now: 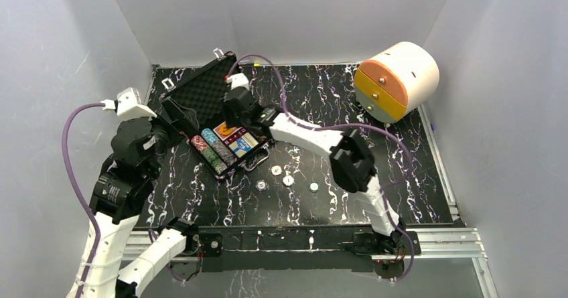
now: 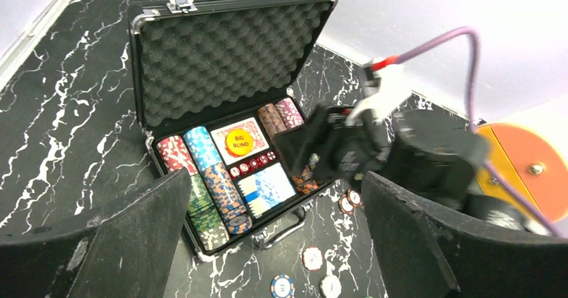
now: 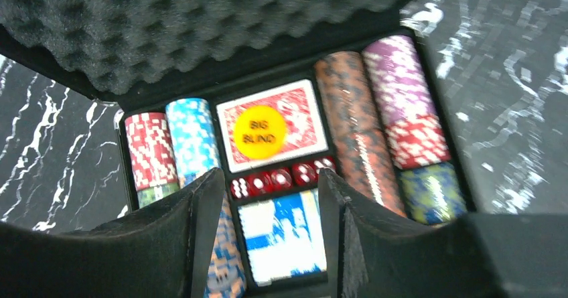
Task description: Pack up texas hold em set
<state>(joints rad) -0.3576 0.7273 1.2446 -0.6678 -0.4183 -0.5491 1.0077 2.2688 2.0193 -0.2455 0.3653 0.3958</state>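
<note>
Black case (image 2: 221, 57), yellow button (image 3: 260, 132)

Left gripper (image 2: 274, 187) gapes wide, empty — right gripper (image 3: 269, 181) parted narrower, pitched downward.

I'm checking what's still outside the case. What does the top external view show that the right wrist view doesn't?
Unlike the right wrist view, the top external view shows four loose chips on the table in front of the case, plus the cream-and-orange cylinder. Of the two, only the right wrist view shows the words BIG BLIND on the yellow button. Both show the open case, its foam lid and the rows of chips.
</note>
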